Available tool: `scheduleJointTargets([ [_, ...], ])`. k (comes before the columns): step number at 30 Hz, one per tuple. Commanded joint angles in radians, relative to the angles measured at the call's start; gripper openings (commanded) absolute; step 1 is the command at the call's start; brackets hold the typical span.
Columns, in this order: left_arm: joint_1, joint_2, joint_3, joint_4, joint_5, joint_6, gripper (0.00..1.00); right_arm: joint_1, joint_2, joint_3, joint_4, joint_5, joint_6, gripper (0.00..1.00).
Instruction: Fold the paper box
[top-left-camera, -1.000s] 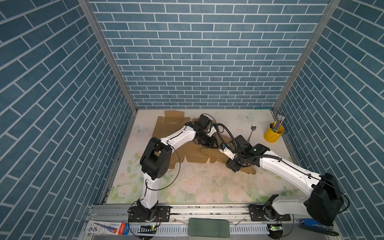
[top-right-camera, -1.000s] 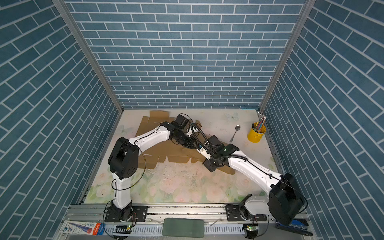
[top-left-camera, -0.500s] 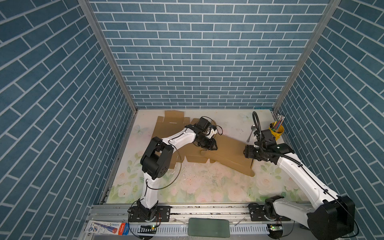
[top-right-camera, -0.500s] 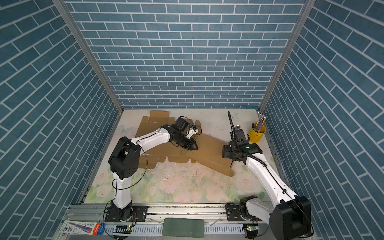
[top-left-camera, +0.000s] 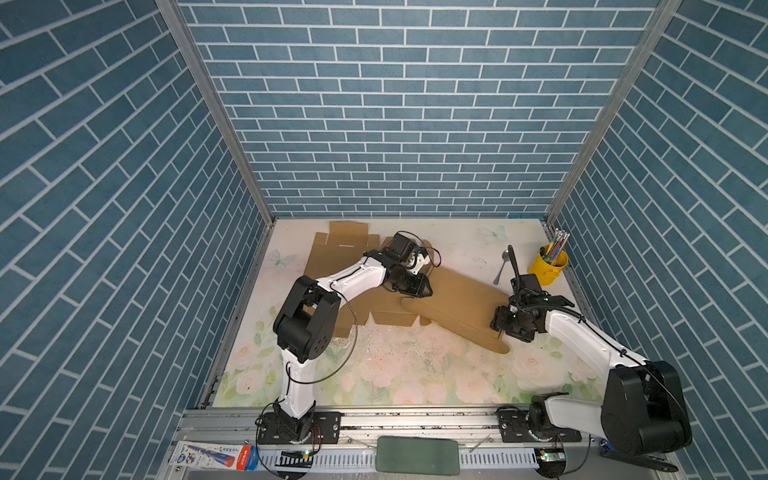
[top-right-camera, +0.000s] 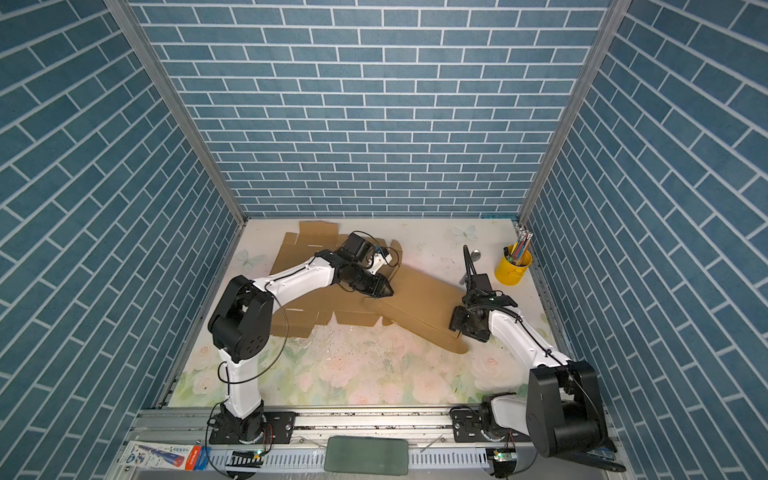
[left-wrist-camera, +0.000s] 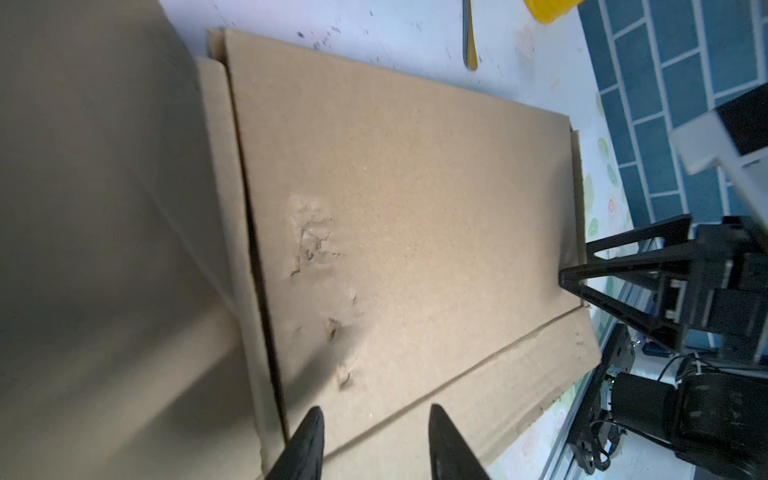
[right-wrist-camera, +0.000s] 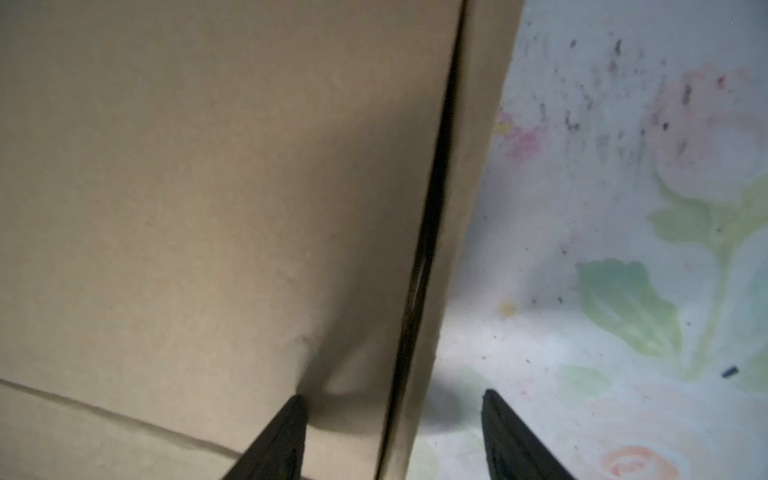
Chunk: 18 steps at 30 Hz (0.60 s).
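Note:
The paper box (top-left-camera: 457, 299) is a brown cardboard blank lying mostly flat on the floral table in both top views (top-right-camera: 419, 299). One long panel of it lies folded over toward the right. My left gripper (top-left-camera: 419, 286) hovers open at that panel's left end. In the left wrist view its fingers (left-wrist-camera: 374, 415) stand apart just above the scuffed cardboard (left-wrist-camera: 415, 187), holding nothing. My right gripper (top-left-camera: 498, 322) is open at the panel's right edge. In the right wrist view it (right-wrist-camera: 392, 399) straddles the cardboard (right-wrist-camera: 208, 166) edge, one finger over the panel and one over the table.
A yellow cup (top-left-camera: 548, 264) of pens stands at the back right, with a spoon (top-left-camera: 502, 266) lying just left of it. The blank's flat flaps (top-left-camera: 332, 257) spread toward the back left wall. Bare floral table lies in front of the cardboard.
My right arm has drawn back from the middle of the cardboard to the right, then come down at the panel's right edge. The left gripper has stayed near the panel's left end.

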Motion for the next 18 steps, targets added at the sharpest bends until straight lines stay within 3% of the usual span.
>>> scheduleJointTargets([
  [1,0.071,-0.079,-0.009,0.013,0.009,-0.005,0.5,-0.009,0.043,-0.053,0.039,0.028,-0.018,0.66],
  [3,0.075,-0.057,-0.001,0.014,-0.007,0.024,0.56,-0.012,0.03,-0.049,0.044,0.028,-0.034,0.68],
  [8,0.076,0.055,0.049,0.021,0.025,0.057,0.67,-0.044,0.053,-0.029,0.047,-0.119,-0.092,0.74],
  [18,0.068,0.176,0.072,0.072,0.088,0.024,0.67,-0.151,0.073,-0.07,0.167,-0.376,-0.07,0.88],
])
